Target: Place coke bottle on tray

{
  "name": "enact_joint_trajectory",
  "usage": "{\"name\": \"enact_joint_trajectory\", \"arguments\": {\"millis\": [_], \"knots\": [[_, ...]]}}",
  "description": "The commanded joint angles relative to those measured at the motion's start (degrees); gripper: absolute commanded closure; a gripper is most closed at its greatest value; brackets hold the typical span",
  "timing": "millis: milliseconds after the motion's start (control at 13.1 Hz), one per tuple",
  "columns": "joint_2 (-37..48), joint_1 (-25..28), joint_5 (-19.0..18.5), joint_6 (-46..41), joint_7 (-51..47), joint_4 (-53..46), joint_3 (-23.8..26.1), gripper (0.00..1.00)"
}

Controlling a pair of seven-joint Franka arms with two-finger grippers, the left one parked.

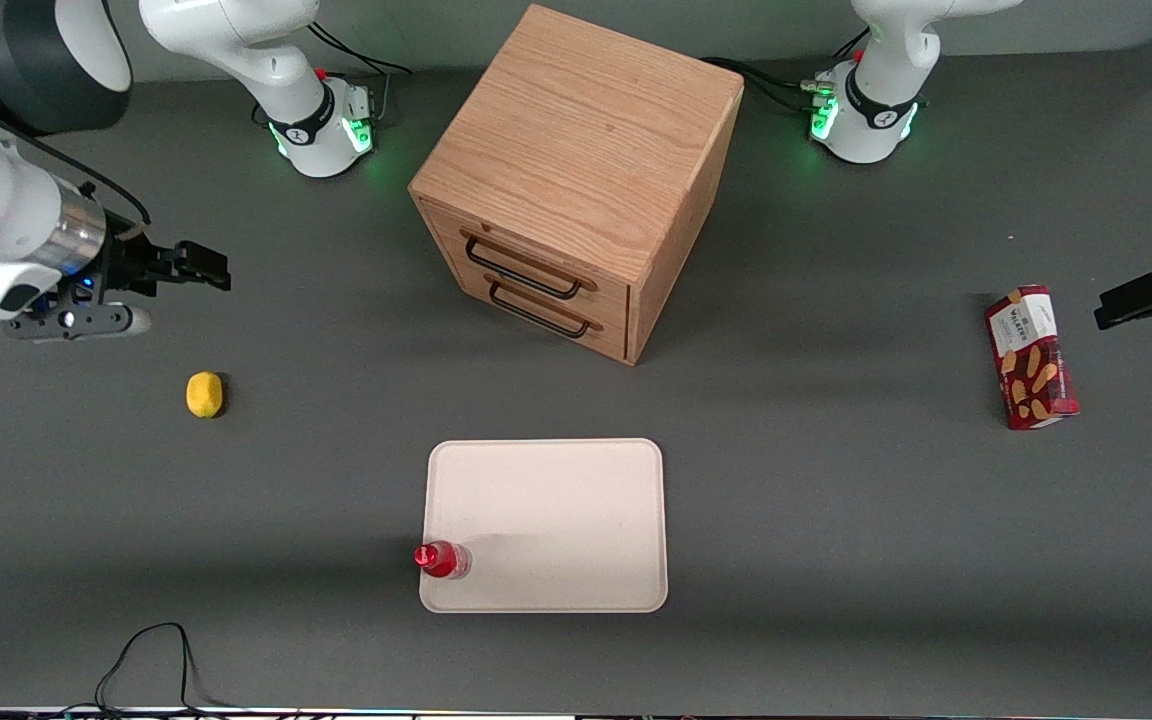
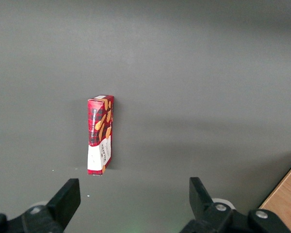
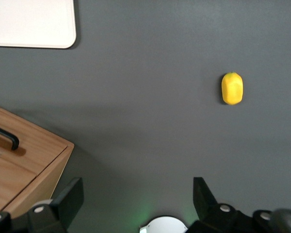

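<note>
Rt arm raised, hand [image 1: 198, 265] spread – holding nothing, coke bottle [image 1: 442, 559] upright on tray [image 1: 556, 520]

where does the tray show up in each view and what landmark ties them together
Front view: the tray lies in front of the wooden drawer cabinet, coke bottle standing on its corner; the gripper, open, hangs above the table near the lemon.
Right wrist view: one rounded corner.
Left wrist view: not in it.
Shared landmark: the cabinet.
</note>
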State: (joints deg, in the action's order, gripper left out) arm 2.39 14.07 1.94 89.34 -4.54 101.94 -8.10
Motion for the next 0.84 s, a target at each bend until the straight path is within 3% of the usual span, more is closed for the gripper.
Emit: {"name": "enact_joint_trajectory", "arguments": {"millis": [0,228,304,457,609,761], "knots": [[-0.28,2.62,-0.62,-0.84,0.94,-1.3,-3.22,0.0],[0.07,5.8,-0.62,-2.05,1.29,-2.88,-7.45,0.0],[0.16,5.8,-0.96,-3.55,1.64,-3.15,-7.37,0.0],[0.16,5.8,-5.25,-4.09,3.04,-3.24,-6.5,0.0],[0.51,4.49,-5.36,-5.48,7.16,-3.59,-6.32,0.0],[0.6,0.29,-5.1,-7.07,6.66,-4.9,-2.48,0.0]]}}
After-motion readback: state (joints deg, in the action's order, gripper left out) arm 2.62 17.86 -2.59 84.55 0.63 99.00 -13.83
